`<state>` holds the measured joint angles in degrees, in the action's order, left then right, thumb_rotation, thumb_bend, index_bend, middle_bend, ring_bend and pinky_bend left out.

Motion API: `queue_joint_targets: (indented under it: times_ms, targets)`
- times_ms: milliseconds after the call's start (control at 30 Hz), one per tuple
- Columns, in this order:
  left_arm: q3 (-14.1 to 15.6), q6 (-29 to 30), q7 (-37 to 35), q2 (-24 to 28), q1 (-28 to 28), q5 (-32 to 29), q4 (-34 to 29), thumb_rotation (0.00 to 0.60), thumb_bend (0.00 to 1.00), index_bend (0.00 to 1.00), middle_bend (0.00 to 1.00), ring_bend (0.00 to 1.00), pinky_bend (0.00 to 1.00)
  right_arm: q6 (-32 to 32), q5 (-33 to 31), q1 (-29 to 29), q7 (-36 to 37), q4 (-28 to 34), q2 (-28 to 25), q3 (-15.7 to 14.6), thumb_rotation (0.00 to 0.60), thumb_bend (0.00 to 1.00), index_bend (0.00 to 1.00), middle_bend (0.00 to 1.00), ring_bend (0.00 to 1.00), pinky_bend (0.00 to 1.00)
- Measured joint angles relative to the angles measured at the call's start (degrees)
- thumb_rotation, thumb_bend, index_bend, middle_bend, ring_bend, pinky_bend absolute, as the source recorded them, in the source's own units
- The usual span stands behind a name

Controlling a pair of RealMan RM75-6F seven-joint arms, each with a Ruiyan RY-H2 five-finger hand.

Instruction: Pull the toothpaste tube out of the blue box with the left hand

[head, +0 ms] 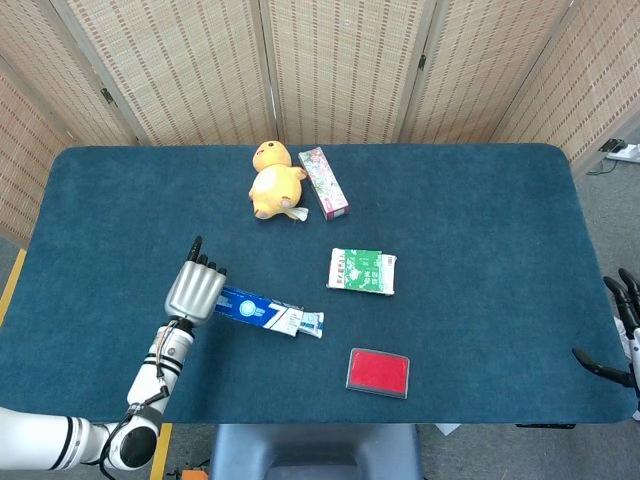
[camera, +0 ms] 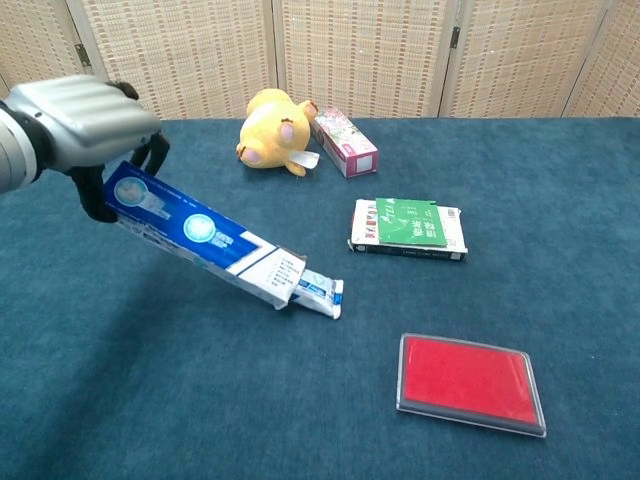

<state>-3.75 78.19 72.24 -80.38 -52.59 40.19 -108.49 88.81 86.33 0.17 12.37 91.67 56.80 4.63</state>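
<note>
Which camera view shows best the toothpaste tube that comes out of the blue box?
The chest view: the tube shows large at the low open end of the tilted box, which the left hand holds. In the head view the tube is only a small pale tip.
</note>
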Motion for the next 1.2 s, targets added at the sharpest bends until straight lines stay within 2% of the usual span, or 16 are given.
queue_joint_targets:
  times_ms: [167,400,633,767,933,1200]
  targets:
    - [1.56,2.56,1.94,2.06,-0.31,5.82,-0.45,0.600,0.18,0.48,0.52,0.32,0.09,0.00,0.37,0.02,-0.67,0.20,0.07,-0.25,0.600,0.20,0.00,0.00,0.00,0.00]
    - [3.54,3.19,4.00,8.29,-0.24,12.13,-0.23,0.600,0.18,0.48,0.52,0.32,0.08,-0.74,-0.10,0.36,-1.64,0.44,0.24,-0.21,0.600,0.20,0.00,0.00,0.00,0.00]
    - [4.03,3.67,6.86,13.34,0.27,14.12,-0.19,0.600,0.18,0.48,0.52,0.32,0.08,-1.15,-0.30,0.60,-2.48,0.74,0.36,-0.21,0.600,0.20,0.00,0.00,0.00,0.00]
    - [3.90,2.95,4.85,15.05,0.97,14.49,-0.64,0.600,0.18,0.48,0.52,0.33,0.08,-0.88,-0.12,0.52,-2.40,0.82,0.36,-0.27,0.600,0.20,0.00,0.00,0.00,0.00]
    - [2.11,1.38,-1.06,16.97,2.14,11.93,-3.63,0.600,0.17,0.51,0.52,0.33,0.08,-1.28,-0.99,0.65,-2.79,0.81,0.45,0.00,0.600,0.20,0.00,0.00,0.00,0.00]
    - [-2.86,-6.05,-16.01,20.21,3.39,1.30,-8.19,0.600,0.17,0.50,0.52,0.33,0.08,-1.03,-0.77,0.60,-2.99,0.96,0.52,-0.06,0.600,0.20,0.00,0.00,0.00,0.00]
